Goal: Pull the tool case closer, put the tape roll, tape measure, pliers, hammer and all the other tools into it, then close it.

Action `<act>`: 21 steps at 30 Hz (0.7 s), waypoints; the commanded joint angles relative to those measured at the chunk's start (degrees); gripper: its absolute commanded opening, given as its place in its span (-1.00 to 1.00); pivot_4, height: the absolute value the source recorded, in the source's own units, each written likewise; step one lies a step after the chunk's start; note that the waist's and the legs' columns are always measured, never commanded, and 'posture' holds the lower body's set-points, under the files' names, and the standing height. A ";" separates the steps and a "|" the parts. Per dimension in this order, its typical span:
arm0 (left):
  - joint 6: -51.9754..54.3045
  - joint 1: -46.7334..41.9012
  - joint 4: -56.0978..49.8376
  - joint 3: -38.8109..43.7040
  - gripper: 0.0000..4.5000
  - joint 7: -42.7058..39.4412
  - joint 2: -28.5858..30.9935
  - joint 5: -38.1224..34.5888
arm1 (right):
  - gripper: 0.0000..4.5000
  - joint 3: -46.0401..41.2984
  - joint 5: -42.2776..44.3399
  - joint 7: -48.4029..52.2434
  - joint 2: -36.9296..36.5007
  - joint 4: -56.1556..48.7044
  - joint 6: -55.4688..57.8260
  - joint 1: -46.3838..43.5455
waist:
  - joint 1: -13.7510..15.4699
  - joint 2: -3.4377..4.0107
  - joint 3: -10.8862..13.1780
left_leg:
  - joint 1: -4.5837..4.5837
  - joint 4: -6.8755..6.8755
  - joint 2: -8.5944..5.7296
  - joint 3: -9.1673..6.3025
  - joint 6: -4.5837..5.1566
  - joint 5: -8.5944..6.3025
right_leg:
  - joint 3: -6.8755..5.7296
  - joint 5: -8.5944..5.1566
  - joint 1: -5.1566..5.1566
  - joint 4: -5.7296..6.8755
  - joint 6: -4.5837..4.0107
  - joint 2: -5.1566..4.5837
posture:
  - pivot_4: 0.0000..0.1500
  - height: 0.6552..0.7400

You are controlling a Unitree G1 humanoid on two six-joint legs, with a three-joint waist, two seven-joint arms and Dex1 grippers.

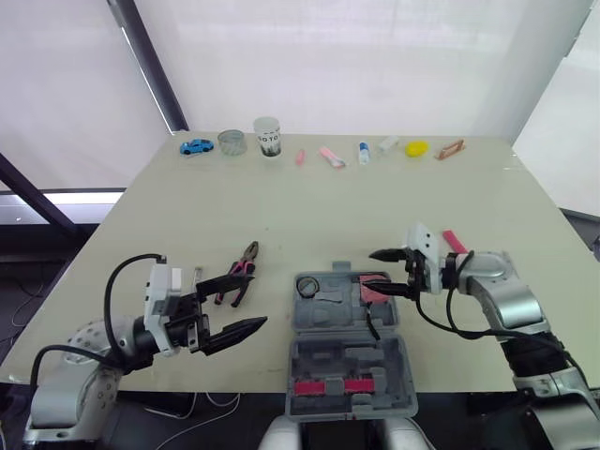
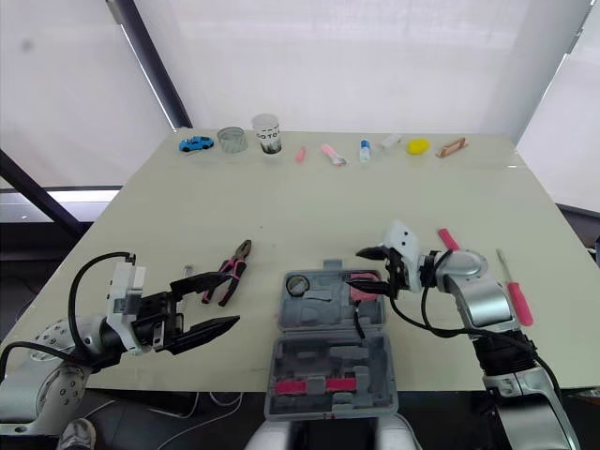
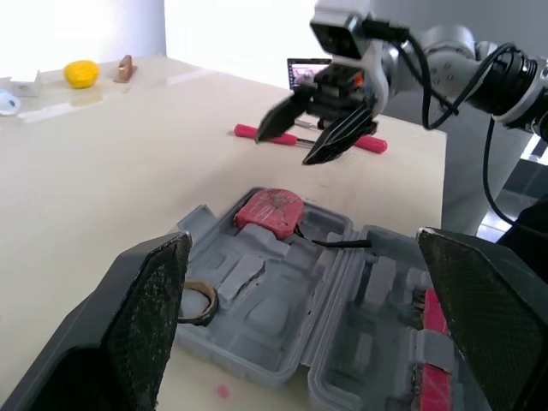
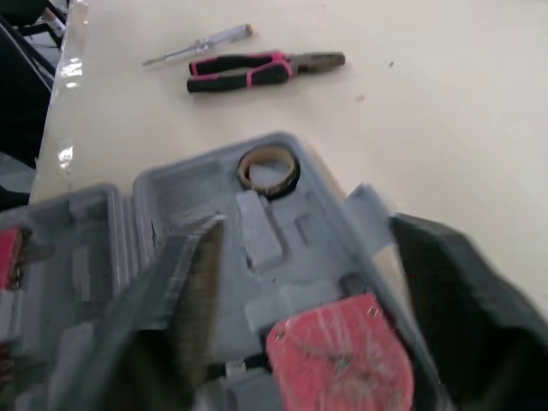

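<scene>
The grey tool case (image 1: 349, 361) lies open at the table's front edge. A tape roll (image 1: 307, 286) and a red tape measure (image 1: 376, 290) sit in its far half. My right gripper (image 1: 375, 270) hovers open just above the tape measure, holding nothing. Pink-handled pliers (image 1: 240, 274) lie left of the case, with a thin screwdriver (image 4: 197, 42) beside them. My left gripper (image 1: 246, 305) is open and empty, low over the table just in front of the pliers. A pink-handled screwdriver (image 2: 515, 292) and another pink tool (image 2: 449, 239) lie beside my right arm.
Along the far edge stand a blue toy car (image 1: 197, 146), a glass jar (image 1: 232, 142), a paper cup (image 1: 267, 136), small pink items (image 1: 331, 156), a yellow object (image 1: 416, 147) and a brown piece (image 1: 449, 149). The case's near half overhangs the table (image 1: 309, 206) front edge.
</scene>
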 commanded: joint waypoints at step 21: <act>-2.34 -1.38 2.88 -0.06 1.00 -2.51 -0.44 1.53 | -0.14 4.19 -4.72 -6.99 1.07 16.27 -17.10 2.66 | -0.13 -0.09 -0.03 | 0.57 -0.12 0.03 1.17 0.17 -0.10 | 1.21 0.06 0.01 -0.01 0.33 0.03 | 1.00 1.00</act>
